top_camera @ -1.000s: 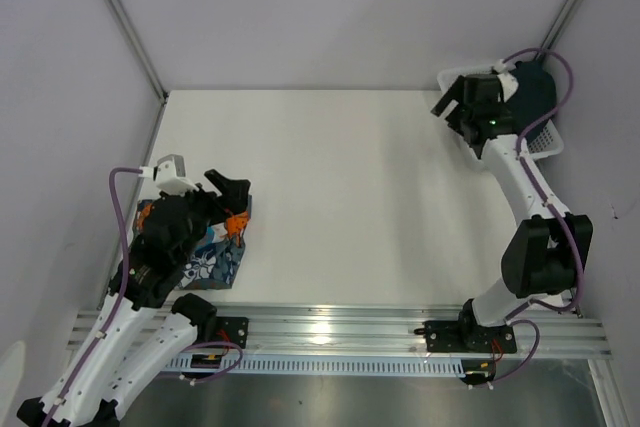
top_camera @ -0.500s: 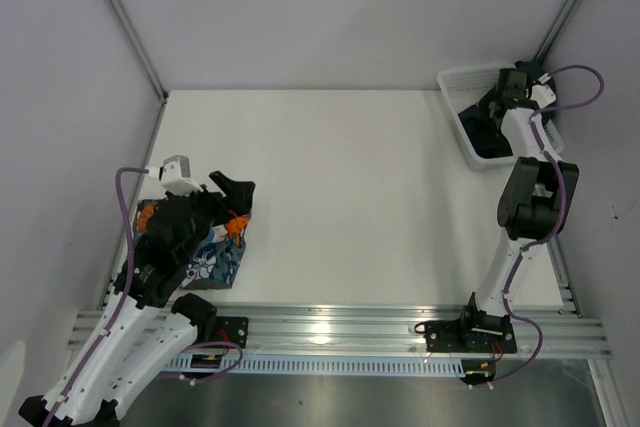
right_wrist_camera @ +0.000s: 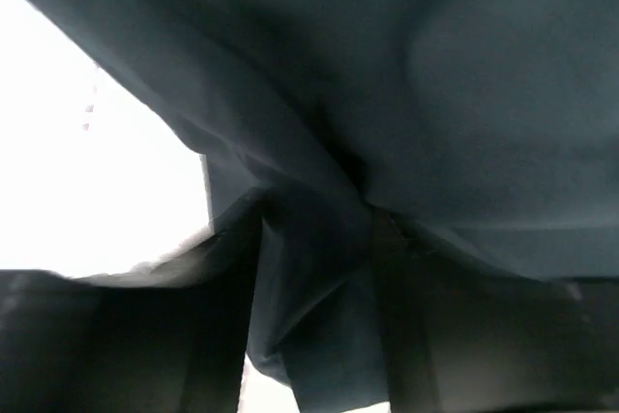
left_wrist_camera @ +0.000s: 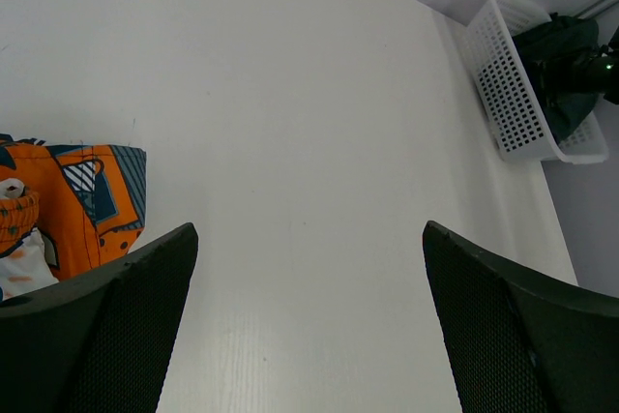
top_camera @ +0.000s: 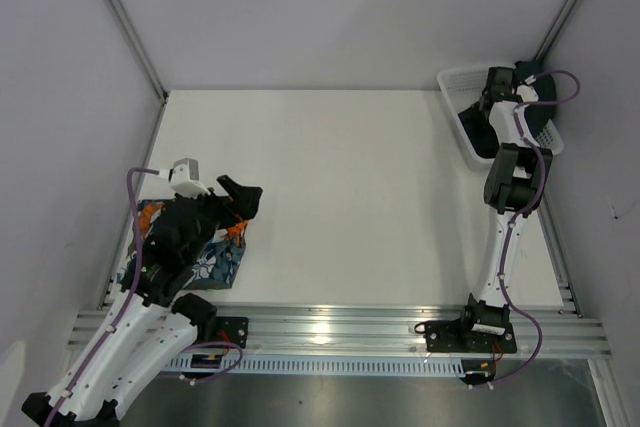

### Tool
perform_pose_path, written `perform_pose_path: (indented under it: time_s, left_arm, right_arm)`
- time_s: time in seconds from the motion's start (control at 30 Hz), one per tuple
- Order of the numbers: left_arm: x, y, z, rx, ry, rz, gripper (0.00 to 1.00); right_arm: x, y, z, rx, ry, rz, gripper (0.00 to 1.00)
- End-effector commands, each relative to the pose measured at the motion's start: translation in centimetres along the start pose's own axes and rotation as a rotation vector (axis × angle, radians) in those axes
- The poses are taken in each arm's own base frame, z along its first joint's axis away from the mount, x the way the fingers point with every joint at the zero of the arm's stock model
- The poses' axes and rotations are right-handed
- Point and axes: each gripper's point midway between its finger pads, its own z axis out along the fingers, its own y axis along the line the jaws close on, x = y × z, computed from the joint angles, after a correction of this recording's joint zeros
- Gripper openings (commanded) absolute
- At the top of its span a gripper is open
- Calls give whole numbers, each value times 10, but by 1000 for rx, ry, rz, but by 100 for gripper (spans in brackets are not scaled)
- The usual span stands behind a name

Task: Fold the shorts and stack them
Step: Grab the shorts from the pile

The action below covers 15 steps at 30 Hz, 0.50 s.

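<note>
My left gripper is released. Its wrist camera shows both fingers spread wide with nothing but bare table between them. The printed shorts lie on the table just outside my left finger, an orange and teal corner showing. Only the overhead view shows how they lie: a folded bundle under my left wrist and forearm, behind the fingertips, which point out over the open table.

My right gripper is reached down into the white mesh basket at the far right corner. From above, the arm hides the fingers, so the grip does not show there. The right wrist camera is filled by the dark shorts. A bunched ridge of that cloth fills the narrow gap between my two fingers, and creases run into it. From this I read the right gripper as clenched on the fabric.

My left wrist camera also catches the basket far ahead and to the right, with the dark shorts heaped inside it.
</note>
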Motion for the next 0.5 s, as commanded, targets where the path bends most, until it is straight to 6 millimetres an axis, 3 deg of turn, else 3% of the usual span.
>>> perform_pose_path:
  time_s: [0.0,0.03,0.2,0.3,0.37,0.47]
  left_arm:
    - [0,-2,2,15,-6,0,99]
    - [-1,-2,3,11,-4,4,99]
    - [0,-2,6,10,1,8,99]
    - [2,-4,9,19,4,10,99]
    - [3,-5,10,24,13,11,99]
    - [3,-5,10,21,20,16,99]
  right_arm:
    - [-28,37,-7,-146,-56,49,29]
    - [-32,43,-13,-173,-58,44,0]
    - [-70,74,-53,-292,-140,71,0]
    - [-98,95,-92,-382,-184,65,0]
    - [-123,112,-130,-458,-208,76,0]
    - [-144,128,-180,-546,-225,80,0]
